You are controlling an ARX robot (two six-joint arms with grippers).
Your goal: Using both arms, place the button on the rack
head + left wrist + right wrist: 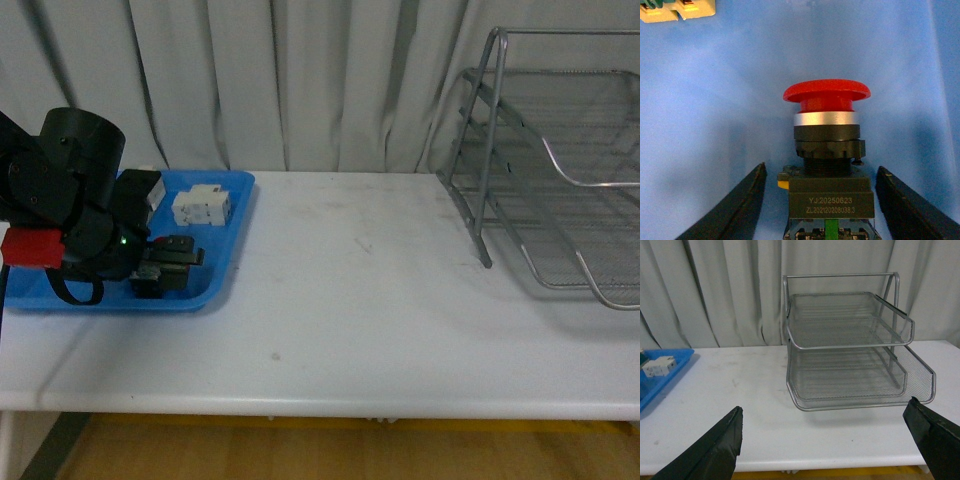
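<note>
Jaws on the left arm [70,190] are standing apart, one on each side of the button [826,150], with a gap showing between each jaw and the black body; they are not clamping it. The button is lying inside the blue tray [225,215] at the left end of the bench [350,310], in the part of the tray nearest the robot. Its red cap is pointing away from the wrist and its printed black body is sitting between the jaws. The tray's raised rim is enclosing the button on all sides.

A white block [200,206] is resting farther back in the same tray, apart from the button and outside the jaws. A green-and-white part [147,186] is lying just beside the arm, near the tray's back rim. The bulk of the left arm is covering the tray's left half in the front view.

Jaws on the right arm [935,437] are spread wide, holding nothing, and are facing the rack [850,345]. The rack is standing at the right end of the bench, well apart from the tray, with its open tiers toward the right wrist. Its tubular frame posts are rising on the side facing the tray. A grey curtain [300,80] is hanging behind the bench.
</note>
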